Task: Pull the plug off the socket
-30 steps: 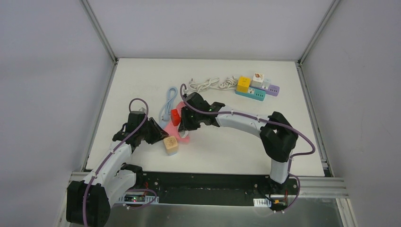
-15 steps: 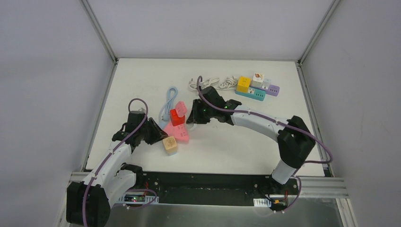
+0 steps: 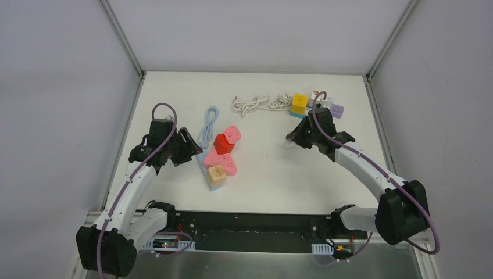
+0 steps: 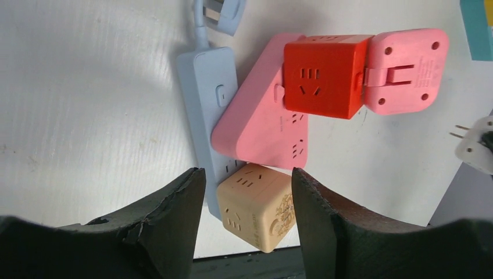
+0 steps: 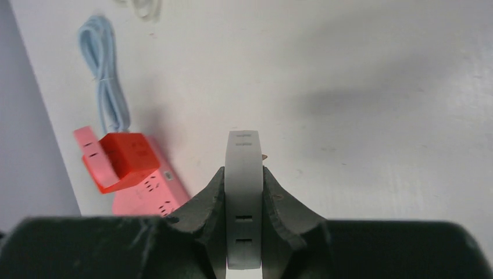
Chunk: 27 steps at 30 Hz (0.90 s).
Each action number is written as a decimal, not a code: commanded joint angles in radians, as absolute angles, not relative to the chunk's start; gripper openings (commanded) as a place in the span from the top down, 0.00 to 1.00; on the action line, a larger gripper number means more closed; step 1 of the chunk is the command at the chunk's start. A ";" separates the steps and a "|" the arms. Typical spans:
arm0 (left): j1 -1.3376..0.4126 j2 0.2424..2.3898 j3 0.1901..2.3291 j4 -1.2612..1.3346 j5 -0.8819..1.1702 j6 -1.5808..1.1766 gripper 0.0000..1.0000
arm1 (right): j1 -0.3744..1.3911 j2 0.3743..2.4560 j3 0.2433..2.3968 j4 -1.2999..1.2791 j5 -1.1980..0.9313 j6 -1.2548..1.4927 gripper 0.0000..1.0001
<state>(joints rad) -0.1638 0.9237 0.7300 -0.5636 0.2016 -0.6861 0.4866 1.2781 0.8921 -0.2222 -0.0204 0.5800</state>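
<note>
A pink socket block (image 3: 221,161) lies on a light-blue power strip (image 4: 206,87), with a red cube (image 3: 222,142), a pink plug (image 3: 232,133) and a tan cube (image 3: 217,174) attached. My left gripper (image 3: 185,148) is open just left of this cluster. In the left wrist view the open gripper (image 4: 247,174) frames the tan cube (image 4: 256,206) without touching it. My right gripper (image 3: 293,139) is at centre right, well away from the cluster. It is shut on a white plug (image 5: 244,197), held off the table.
A teal and purple power strip (image 3: 317,116) with a yellow cube (image 3: 299,103) lies at the back right, behind the right wrist. A coiled white cable (image 3: 258,103) lies beside it. A light-blue cable (image 3: 208,125) runs back from the cluster.
My right gripper has moved from the pink socket cluster far to the right, carrying the white plug. My left gripper has drawn back a little. The cluster has shifted slightly.
</note>
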 commanded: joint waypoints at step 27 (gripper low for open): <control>-0.166 0.901 0.667 -0.630 0.195 -0.640 0.35 | 0.164 1.420 0.716 -0.178 -0.205 0.493 0.25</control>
<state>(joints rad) -0.1638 0.8848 0.6594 -0.6331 0.1818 -0.6434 0.1677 1.4746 0.7017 -0.1230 -0.3229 0.5125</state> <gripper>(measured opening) 0.655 0.691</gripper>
